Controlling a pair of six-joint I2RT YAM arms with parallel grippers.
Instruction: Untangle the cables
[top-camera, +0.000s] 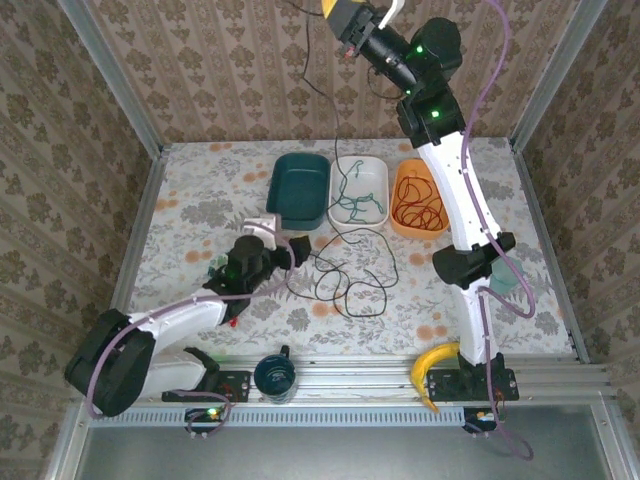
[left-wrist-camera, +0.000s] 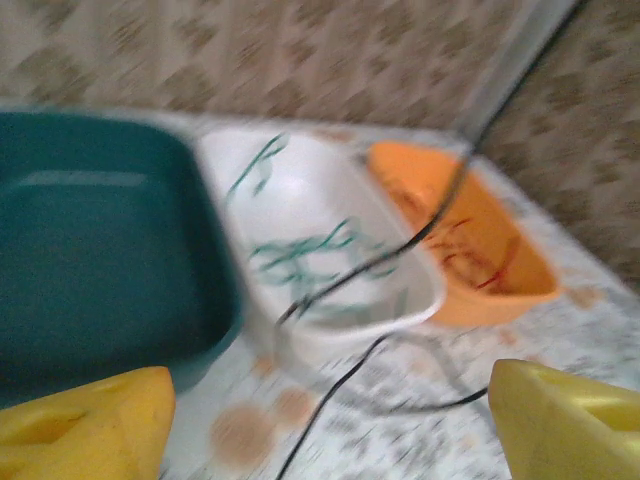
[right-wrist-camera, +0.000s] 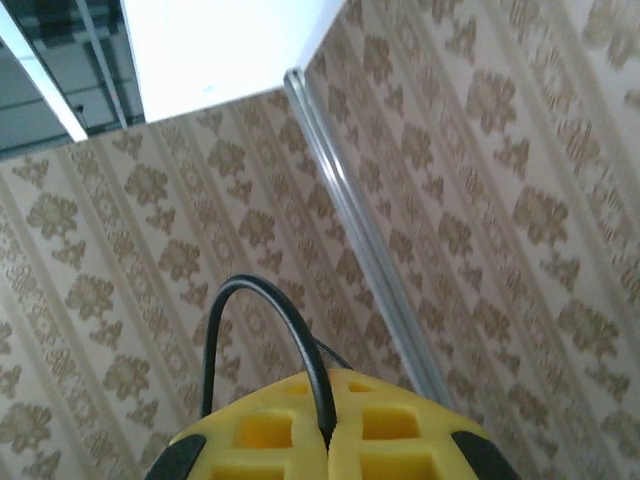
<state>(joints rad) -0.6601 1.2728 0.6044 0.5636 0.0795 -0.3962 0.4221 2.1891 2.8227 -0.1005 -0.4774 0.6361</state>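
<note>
High above the far edge of the tabletop (top-camera: 200, 190), my right gripper (top-camera: 350, 30) is pinched shut on the black cable (top-camera: 350, 285), which hangs down to loose loops at the tabletop's middle. My left gripper (top-camera: 263, 228) sits spread open and empty just left of those loops. The green cable (top-camera: 355, 200) lies in the white bin (top-camera: 372, 172) and the red-orange cable (top-camera: 415, 205) in the orange bin (top-camera: 418, 164), so I judge black is last. It wants swinging over the teal bin (top-camera: 300, 185) and lowering without snags.
</note>
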